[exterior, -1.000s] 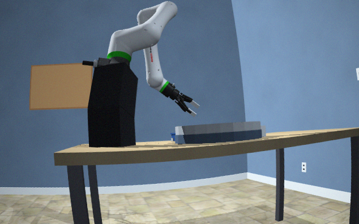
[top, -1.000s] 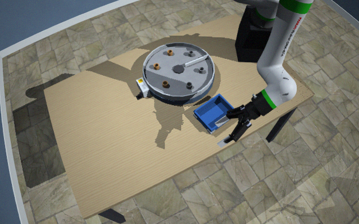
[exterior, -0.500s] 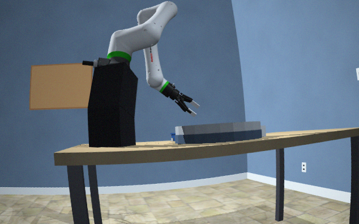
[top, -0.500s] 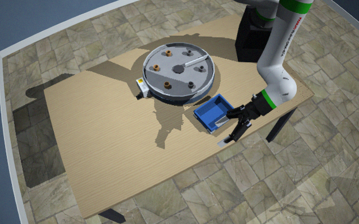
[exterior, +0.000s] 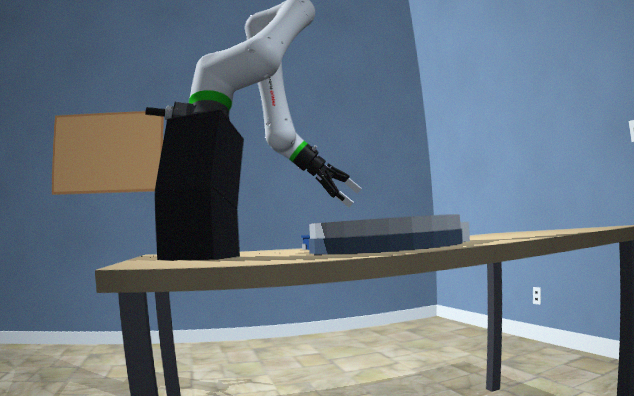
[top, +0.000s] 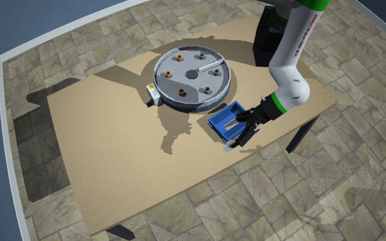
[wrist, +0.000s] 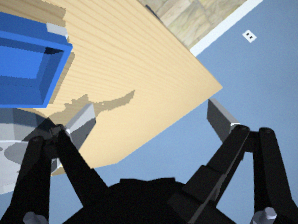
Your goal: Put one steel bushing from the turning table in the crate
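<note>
The round grey turning table (top: 192, 78) stands at the back of the wooden table. Three dark steel bushings (top: 201, 56) (top: 216, 72) (top: 207, 90) sit on its right half and three brown bushings (top: 179, 57) on its left half. The blue crate (top: 226, 120) lies in front of it to the right, and also shows at the left edge of the wrist view (wrist: 29, 63). My gripper (top: 232, 135) is open and empty, held high above the crate's near side, fingers wide apart. It also shows in the side view (exterior: 349, 195).
A white wiper bar (top: 210, 66) lies across the turning table from its hub. A small white box (top: 153, 94) is fixed to the turning table's left side. The black robot pedestal (exterior: 197, 185) stands at the table's back right. The table's front edge is close below the gripper.
</note>
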Robot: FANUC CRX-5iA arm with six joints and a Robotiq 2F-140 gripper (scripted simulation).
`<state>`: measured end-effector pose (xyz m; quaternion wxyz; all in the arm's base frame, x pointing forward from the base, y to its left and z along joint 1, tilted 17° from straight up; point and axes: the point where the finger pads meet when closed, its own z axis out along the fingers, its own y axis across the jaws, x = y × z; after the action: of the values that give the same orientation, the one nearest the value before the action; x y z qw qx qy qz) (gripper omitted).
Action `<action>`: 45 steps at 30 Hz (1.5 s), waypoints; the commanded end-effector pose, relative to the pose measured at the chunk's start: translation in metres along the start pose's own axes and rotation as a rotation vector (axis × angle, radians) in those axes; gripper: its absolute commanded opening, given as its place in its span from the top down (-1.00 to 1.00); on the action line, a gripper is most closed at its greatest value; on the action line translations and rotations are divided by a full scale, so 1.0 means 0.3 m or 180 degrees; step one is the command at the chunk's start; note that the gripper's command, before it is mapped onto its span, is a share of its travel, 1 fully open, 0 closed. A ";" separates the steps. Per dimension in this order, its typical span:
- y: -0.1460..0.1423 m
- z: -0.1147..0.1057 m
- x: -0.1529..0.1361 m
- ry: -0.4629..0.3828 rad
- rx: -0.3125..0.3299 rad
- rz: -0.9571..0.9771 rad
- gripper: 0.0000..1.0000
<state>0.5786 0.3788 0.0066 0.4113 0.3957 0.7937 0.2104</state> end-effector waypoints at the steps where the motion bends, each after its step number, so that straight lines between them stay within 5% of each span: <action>1: -0.089 0.062 -0.091 0.0056 0.0189 0.0055 -1.00; 23: -0.522 0.171 -0.417 0.0328 0.0966 0.0423 -1.00; 45: -0.996 0.065 -0.634 0.0746 0.1684 0.1045 -1.00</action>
<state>0.5440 0.0762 -0.1019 0.1914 0.5671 0.7942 0.1052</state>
